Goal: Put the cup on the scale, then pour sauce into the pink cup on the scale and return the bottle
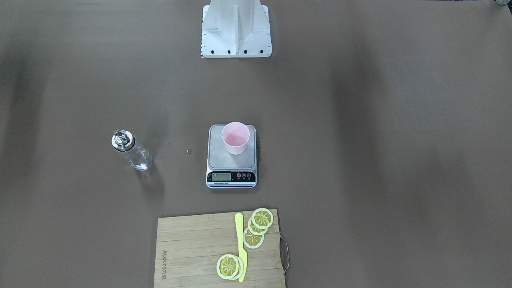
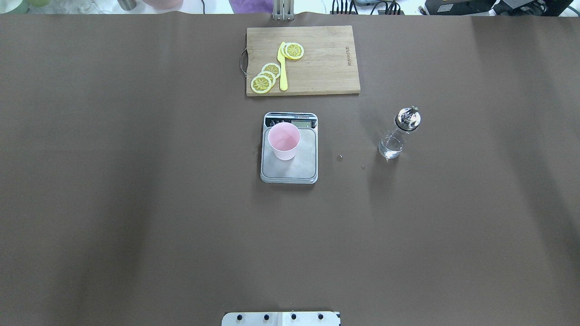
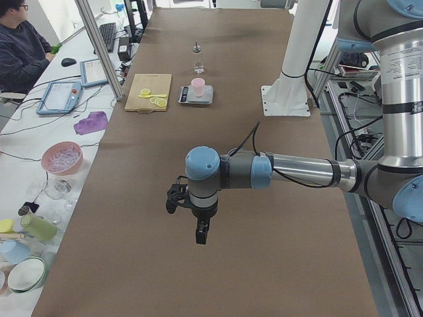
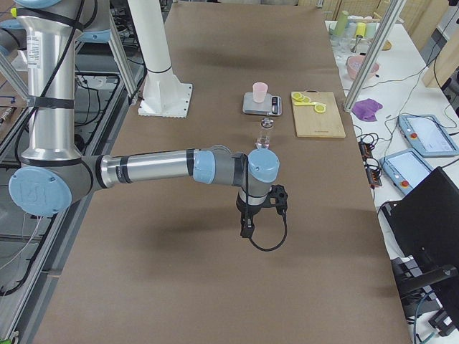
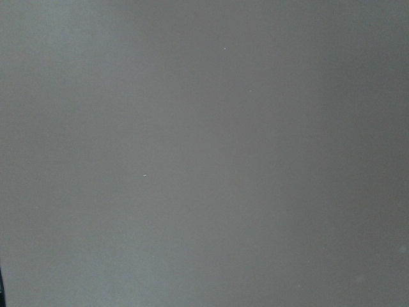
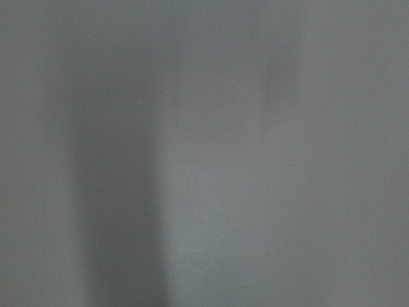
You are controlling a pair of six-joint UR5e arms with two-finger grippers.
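Midway along the counter (image 2: 136, 190), the pink cup (image 2: 283, 141) stands upright on the scale (image 2: 297, 166). Well apart, on my right side, stands the bottle (image 2: 393, 144): smooth, breakable glass, probably light, best gripped round its body. Whether my left pincer (image 3: 200, 238) or right pincer (image 4: 245, 231) is apart or together, I cannot tell.

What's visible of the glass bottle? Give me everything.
The bottle is a small clear glass cylinder with a shiny silver pourer cap. It stands upright on the brown table, on the robot's right of the scale and apart from it. Its contents look colourless. Nothing touches it but the table.
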